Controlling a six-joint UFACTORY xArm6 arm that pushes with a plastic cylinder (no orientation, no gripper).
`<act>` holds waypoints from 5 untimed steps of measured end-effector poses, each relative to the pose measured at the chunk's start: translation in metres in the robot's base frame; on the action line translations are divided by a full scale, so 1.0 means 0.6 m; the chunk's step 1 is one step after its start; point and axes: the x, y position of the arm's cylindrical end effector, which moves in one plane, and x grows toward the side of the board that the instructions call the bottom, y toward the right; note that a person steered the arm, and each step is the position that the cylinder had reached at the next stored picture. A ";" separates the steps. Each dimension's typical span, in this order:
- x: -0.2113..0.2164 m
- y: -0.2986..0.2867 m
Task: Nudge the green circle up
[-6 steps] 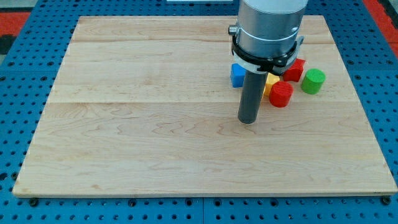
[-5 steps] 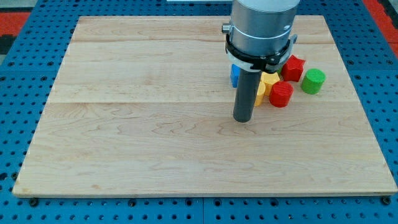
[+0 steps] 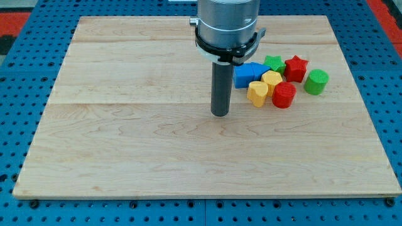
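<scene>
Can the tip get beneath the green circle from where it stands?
Probably yes. My tip sits left of the cluster, and the green circle is at its far right edge. Bare board below the red cylinder leaves a free path round.

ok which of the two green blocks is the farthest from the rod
The green circle, the round block at the cluster's right end. The green star sits nearer my tip, up among the blue and red blocks.
</scene>
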 end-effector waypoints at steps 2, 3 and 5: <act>-0.010 -0.018; -0.011 -0.020; -0.015 0.044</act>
